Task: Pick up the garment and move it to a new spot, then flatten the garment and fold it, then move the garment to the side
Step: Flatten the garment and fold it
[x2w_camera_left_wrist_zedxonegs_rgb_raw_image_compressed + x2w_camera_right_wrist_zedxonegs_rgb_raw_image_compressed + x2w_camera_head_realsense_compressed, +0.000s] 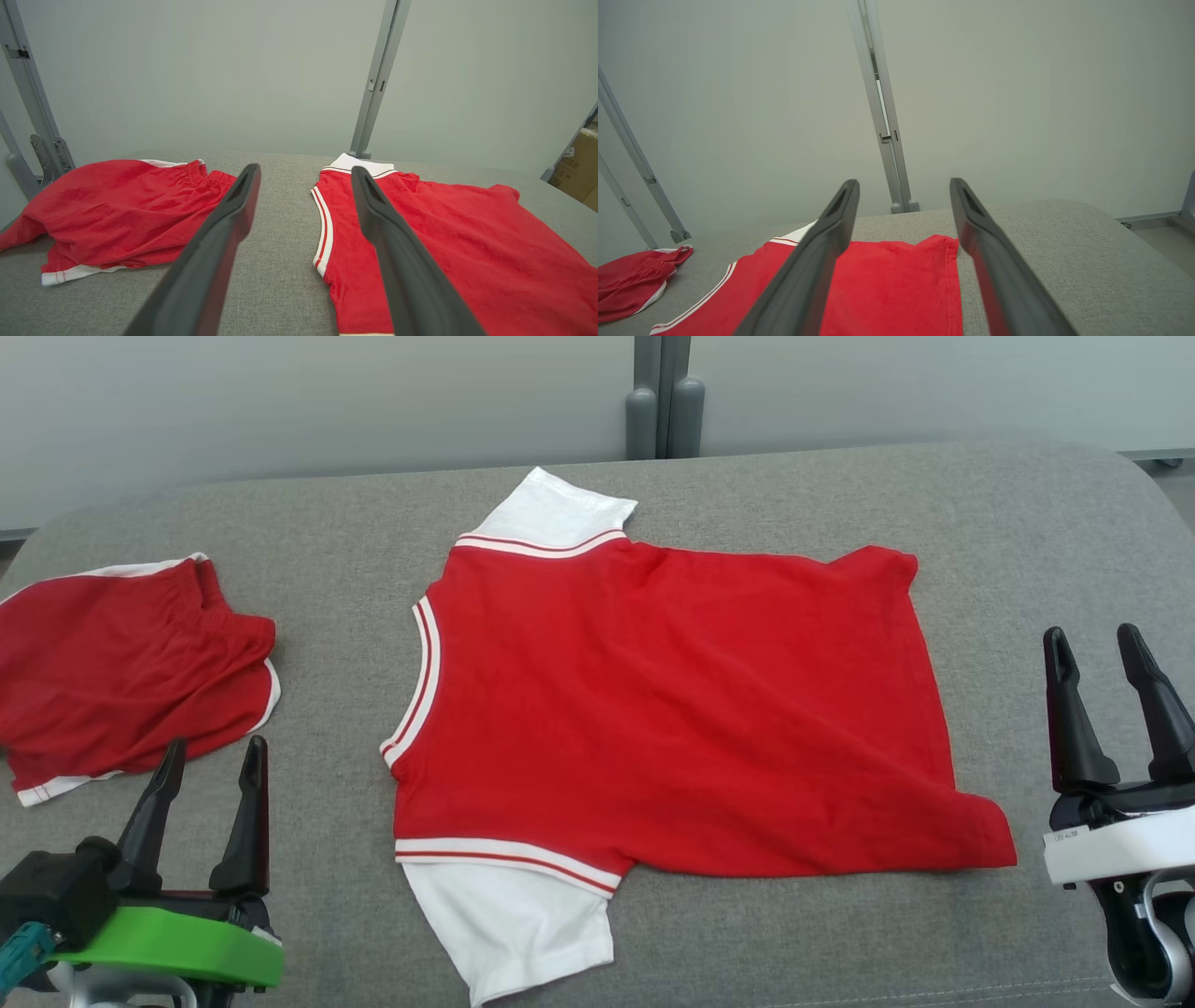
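The garment [672, 709] is a red T-shirt with white sleeves and striped trim, lying spread out flat on the grey padded table [822, 495], collar toward the left. The left wrist view shows its collar side [448, 242]; the right wrist view shows its hem end [896, 280]. My left gripper [215, 756] hovers open near the front left, between the shirt and the red shorts, holding nothing; its fingers [233, 219] are spread wide. My right gripper [1092, 644] stands open at the far right, beside the shirt's hem, also holding nothing.
A pair of red shorts [121, 663] with white trim lies crumpled at the table's left end, also in the left wrist view [121, 210]. Pale partition walls with a grey post [663, 401] stand behind the table. Bare grey surface lies right of the shirt.
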Controlling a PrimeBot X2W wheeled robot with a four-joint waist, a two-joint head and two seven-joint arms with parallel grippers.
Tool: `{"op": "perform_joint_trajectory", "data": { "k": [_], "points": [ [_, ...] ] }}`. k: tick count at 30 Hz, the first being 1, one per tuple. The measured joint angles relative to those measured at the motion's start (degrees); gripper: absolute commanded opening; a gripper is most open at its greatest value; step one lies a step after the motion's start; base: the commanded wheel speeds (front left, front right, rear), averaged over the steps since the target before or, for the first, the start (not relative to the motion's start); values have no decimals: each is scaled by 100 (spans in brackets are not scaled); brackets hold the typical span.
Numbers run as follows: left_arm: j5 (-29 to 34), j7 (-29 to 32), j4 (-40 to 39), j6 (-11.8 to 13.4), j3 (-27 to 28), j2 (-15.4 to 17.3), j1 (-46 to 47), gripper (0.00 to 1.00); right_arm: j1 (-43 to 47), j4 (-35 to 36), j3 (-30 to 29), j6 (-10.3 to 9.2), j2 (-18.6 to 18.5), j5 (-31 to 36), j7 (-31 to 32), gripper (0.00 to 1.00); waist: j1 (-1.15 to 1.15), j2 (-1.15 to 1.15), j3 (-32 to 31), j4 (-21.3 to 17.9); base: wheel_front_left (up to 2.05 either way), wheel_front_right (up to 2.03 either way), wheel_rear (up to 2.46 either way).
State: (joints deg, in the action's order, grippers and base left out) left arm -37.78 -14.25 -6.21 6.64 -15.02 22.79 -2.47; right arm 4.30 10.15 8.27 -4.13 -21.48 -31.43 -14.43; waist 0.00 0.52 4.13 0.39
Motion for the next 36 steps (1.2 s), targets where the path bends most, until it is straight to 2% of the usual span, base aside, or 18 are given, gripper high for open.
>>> {"op": "perform_joint_trajectory", "data": {
  "k": [8,28,36],
  "points": [
    [269,-1,-12,2,149,-43,-2,100,150,-13,53,-2,10,182,0,100,0,0,15,-6,0,0,0],
    [465,-18,-40,20,266,-360,-19,100,330,-13,0,-53,151,427,0,100,0,0,1,-14,0,0,0],
    [278,15,73,-20,-62,-590,-249,100,675,-403,138,-44,179,264,90,100,0,0,-12,-20,0,0,0]
  ]
}}
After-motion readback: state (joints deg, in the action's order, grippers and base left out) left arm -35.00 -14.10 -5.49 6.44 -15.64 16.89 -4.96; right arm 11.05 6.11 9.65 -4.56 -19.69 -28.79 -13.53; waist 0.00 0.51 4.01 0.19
